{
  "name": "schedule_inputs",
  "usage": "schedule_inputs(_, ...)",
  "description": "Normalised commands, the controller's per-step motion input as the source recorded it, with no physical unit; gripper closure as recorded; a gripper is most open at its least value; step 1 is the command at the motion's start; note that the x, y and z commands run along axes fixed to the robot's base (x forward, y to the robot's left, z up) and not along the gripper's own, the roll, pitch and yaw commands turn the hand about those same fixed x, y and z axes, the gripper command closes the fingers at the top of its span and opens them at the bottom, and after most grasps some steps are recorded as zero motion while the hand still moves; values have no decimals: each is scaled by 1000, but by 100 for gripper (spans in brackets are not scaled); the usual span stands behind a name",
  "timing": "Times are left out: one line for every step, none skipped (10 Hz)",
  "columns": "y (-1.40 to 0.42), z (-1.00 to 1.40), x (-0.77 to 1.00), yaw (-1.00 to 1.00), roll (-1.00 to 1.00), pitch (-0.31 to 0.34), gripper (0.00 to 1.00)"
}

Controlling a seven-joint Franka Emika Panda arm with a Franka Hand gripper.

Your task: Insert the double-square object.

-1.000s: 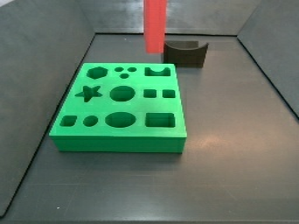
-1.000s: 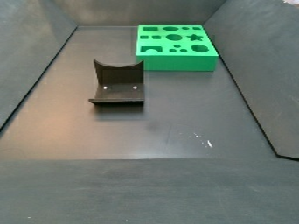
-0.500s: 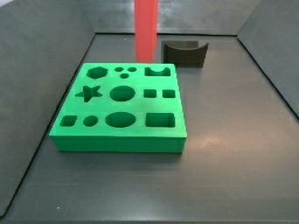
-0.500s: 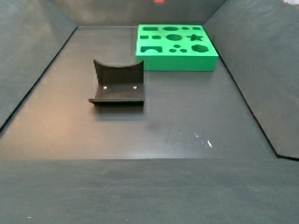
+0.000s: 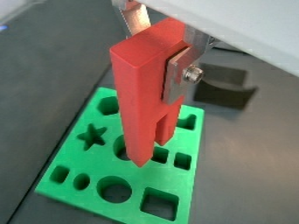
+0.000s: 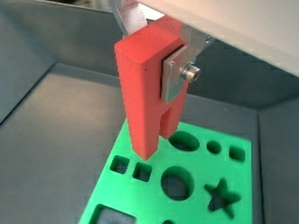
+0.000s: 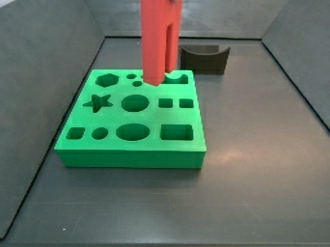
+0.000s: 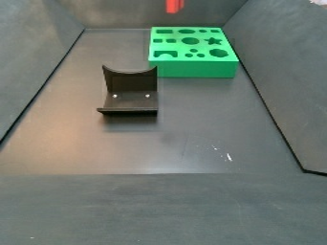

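Side view floor: you see the green block (image 7: pixel 133 118) lying flat with its shaped holes up, and the fixture (image 8: pixel 128 92) standing well apart from it.
Double-square object: the double-square object (image 7: pixel 160 39) hangs upright over the block's far holes — lower end still high above them, not yet in.
Gripper: in both wrist views the gripper (image 5: pixel 158 52) is clamped on the bar's upper part, a silver finger (image 6: pixel 177 72) flat on its side.
Handling: likely light, stiff, smooth plastic — hold high on the flat sides so it stays upright.
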Motion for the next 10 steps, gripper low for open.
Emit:
schedule_inputs(51, -289, 149, -969, 0, 0, 100)
schedule_inputs(51, -291, 157, -963, 0, 0, 100)
schedule_inputs(46, -294, 200, -926, 0, 0, 100)
schedule_inputs(49, -294, 174, -943, 0, 0, 100)
schedule_inputs(43, -251, 169, -949, -7, 0, 100)
schedule_inputs(43, -114, 189, -937, -59, 0, 100)
schedule_inputs(43, -69, 214, -917, -81, 0, 100)
schedule_inputs(40, -51, 226, -909, -84, 0, 100)
schedule_inputs(57, -109, 211, -917, -59, 0, 100)
schedule_inputs(89, -186, 191, -931, -23, 0, 100)
